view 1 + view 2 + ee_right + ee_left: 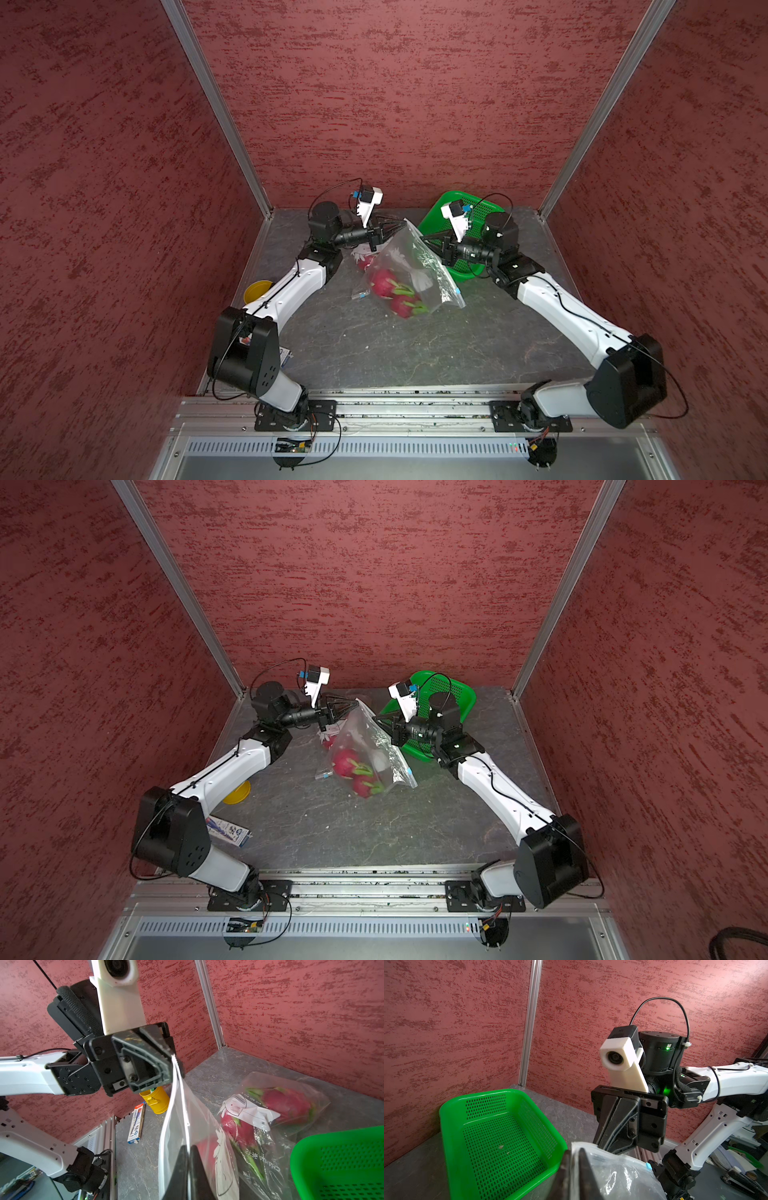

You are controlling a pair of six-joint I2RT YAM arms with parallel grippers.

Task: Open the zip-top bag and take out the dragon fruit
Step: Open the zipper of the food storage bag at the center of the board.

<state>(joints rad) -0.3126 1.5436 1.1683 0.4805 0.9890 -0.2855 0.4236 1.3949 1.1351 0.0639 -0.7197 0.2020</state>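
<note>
The clear zip-top bag [415, 266] [365, 746] hangs lifted between both grippers, its lower end resting on the table. Two pink dragon fruit [384, 282] [402, 305] lie inside it. A third [365, 262] shows behind it, below the left wrist. My left gripper [401, 224] [574, 1151] is shut on the bag's top corner. My right gripper [424, 239] [188, 1147] is shut on one lip of the mouth, lower along the zip. In the right wrist view the two lips [178, 1118] stand slightly apart. A blue slider [458, 292] sits at the zip's far end.
A green perforated basket [478, 199] [500, 1092] stands at the back right, behind the right gripper. A yellow cup [257, 291] [156, 1101] and a small pen box [228, 831] lie by the left wall. Red walls enclose three sides.
</note>
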